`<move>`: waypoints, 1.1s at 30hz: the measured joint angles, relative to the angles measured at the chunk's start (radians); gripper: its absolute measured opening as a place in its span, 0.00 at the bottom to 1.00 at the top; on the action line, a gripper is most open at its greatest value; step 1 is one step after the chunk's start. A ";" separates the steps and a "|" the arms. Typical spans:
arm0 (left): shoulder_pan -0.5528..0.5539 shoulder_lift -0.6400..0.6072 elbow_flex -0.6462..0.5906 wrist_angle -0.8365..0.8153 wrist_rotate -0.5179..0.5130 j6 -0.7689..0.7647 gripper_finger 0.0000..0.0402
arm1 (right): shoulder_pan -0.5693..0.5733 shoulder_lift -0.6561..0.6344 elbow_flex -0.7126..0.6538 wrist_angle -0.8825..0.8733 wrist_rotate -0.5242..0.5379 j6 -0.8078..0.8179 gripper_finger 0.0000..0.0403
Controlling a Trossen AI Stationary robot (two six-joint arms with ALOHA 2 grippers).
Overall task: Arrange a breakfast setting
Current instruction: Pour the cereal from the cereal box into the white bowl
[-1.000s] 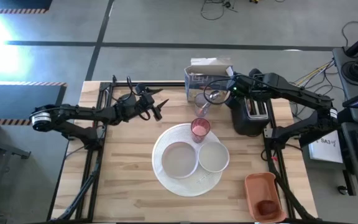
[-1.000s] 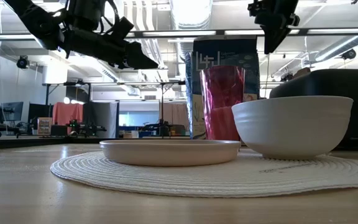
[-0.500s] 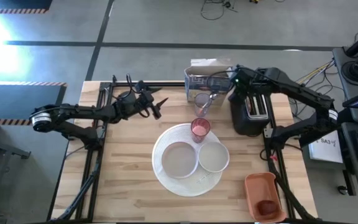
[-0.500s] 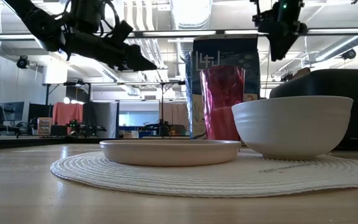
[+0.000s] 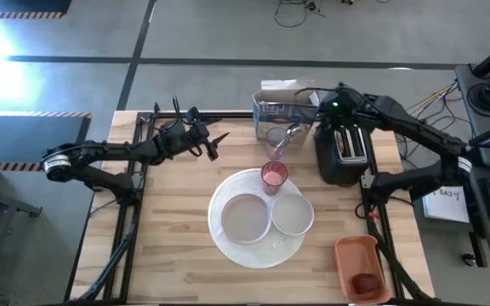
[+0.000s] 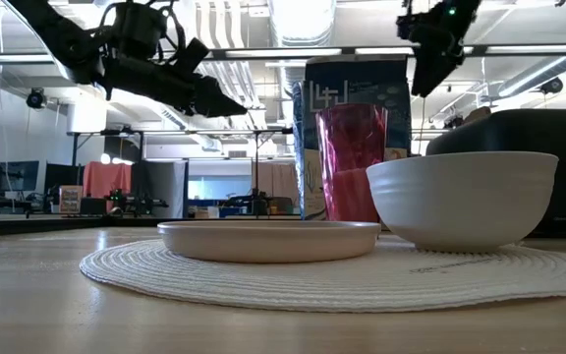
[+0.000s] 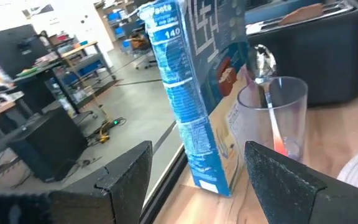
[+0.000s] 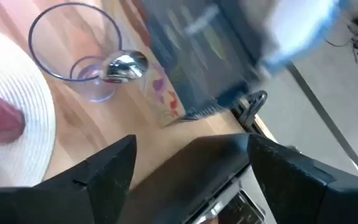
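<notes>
A white plate point(image 5: 245, 218) and a white bowl point(image 5: 293, 212) sit on a round woven mat point(image 5: 270, 251). The pink cup point(image 5: 273, 176) stands at the mat's far edge. Toast point(image 7: 309, 11) sticks up from the black toaster point(image 5: 343, 157). A dark red fruit point(image 5: 366, 283) lies in the orange tray point(image 5: 356, 255). My right gripper point(image 8: 191, 149) hovers open, high over the toaster's far left corner, beside the cereal box point(image 5: 286, 104). Left of the box, my left gripper point(image 5: 215, 140) hangs open above the table and points level at the box.
A clear glass point(image 8: 73, 50) stands in front of the cereal box, a spoon point(image 8: 126, 64) leaning inside it with its bowl at the rim. Bare wood lies left of the mat and along the near edge. The table's black frame point(image 5: 143, 127) runs behind my left arm.
My right gripper has opened wider and turned a little, and still hangs over the toaster's far left corner. My left gripper has swung a little toward the far edge. The dishes, glass and spoon have stayed put.
</notes>
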 joint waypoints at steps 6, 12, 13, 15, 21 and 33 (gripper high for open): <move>0.082 0.001 0.000 0.011 0.121 -0.023 0.60 | -0.012 -0.179 -0.188 0.089 0.007 0.074 0.79; 0.114 0.001 0.008 0.035 0.228 -0.019 0.60 | -0.013 -0.296 -0.358 0.321 0.011 0.083 0.80; 0.115 0.008 0.015 0.038 0.228 -0.011 0.60 | -0.013 -0.302 -0.379 0.359 0.023 0.066 0.80; 0.119 0.033 0.032 0.041 0.232 -0.001 0.60 | -0.013 -0.305 -0.413 0.417 0.065 0.025 0.79; 0.119 0.196 0.144 0.035 0.339 0.009 0.60 | -0.016 -0.277 -0.474 0.537 0.086 -0.084 0.79; 0.172 0.400 0.320 0.029 0.412 0.054 0.52 | -0.125 -0.224 -0.486 0.592 0.066 -0.220 0.78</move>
